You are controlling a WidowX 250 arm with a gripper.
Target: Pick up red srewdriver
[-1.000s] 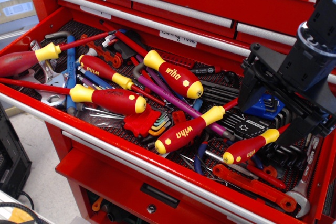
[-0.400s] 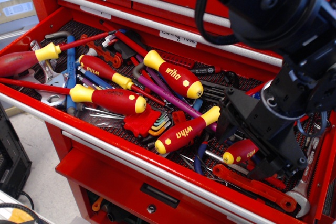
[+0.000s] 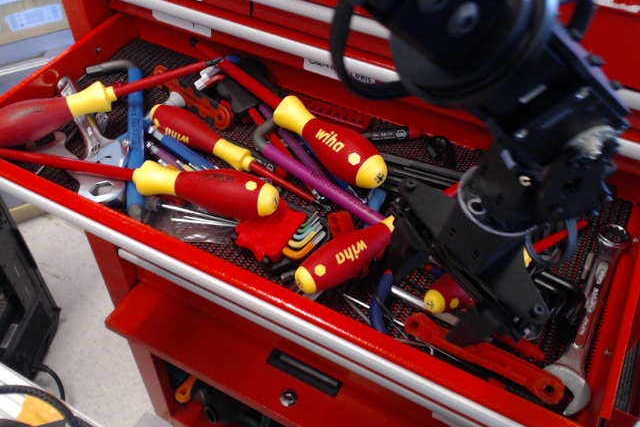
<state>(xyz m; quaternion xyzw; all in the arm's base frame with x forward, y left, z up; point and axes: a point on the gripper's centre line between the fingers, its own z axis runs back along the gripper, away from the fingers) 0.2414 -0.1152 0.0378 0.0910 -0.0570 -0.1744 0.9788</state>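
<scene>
Several red screwdrivers with yellow collars lie in the open red drawer (image 3: 200, 265). One marked "wiha" (image 3: 340, 259) lies in the middle, and another (image 3: 330, 142) lies behind it. A short one (image 3: 447, 297) lies at front right, mostly hidden. My black gripper (image 3: 450, 272) hangs low over the right side of the drawer, right above the short screwdriver and the tip end of the middle one. Its jaws look spread apart and hold nothing.
More red screwdrivers (image 3: 215, 192) (image 3: 195, 137) (image 3: 40, 117) lie to the left. A blue wrench (image 3: 135, 137), folding hex keys (image 3: 300, 237), red pliers (image 3: 490, 357) and a steel wrench (image 3: 590, 317) crowd the drawer. Closed drawers (image 3: 330, 22) rise behind, and the arm blocks the upper right.
The arm has swung in from the right edge and come down and left over the drawer. The gripper now covers the short screwdriver and the hex set behind it. No tool has moved.
</scene>
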